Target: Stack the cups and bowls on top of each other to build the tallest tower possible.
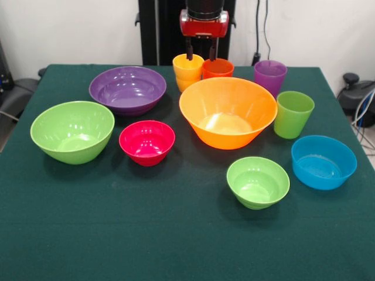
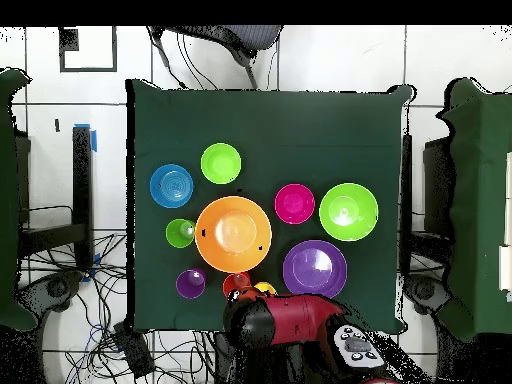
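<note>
Six bowls stand apart on the green table: orange (image 1: 227, 111) (image 2: 233, 234), purple (image 1: 127, 89) (image 2: 315, 269), big light green (image 1: 72, 130) (image 2: 348, 211), magenta-red (image 1: 146, 141) (image 2: 295, 203), small light green (image 1: 258, 181) (image 2: 221, 163) and blue (image 1: 323, 161) (image 2: 171, 186). Four cups stand upright behind them: yellow (image 1: 187, 69), orange-red (image 1: 218, 68), purple (image 1: 269, 76) and green (image 1: 293, 113). My gripper (image 1: 201, 54) is open and empty. It hangs at the table's far edge, just above the yellow and orange-red cups, one finger over each.
The red arm (image 2: 290, 320) covers the table edge by the yellow and orange-red cups in the overhead view. Cables and chairs lie around the table. The green cloth (image 1: 117, 234) has open room in front of the bowls.
</note>
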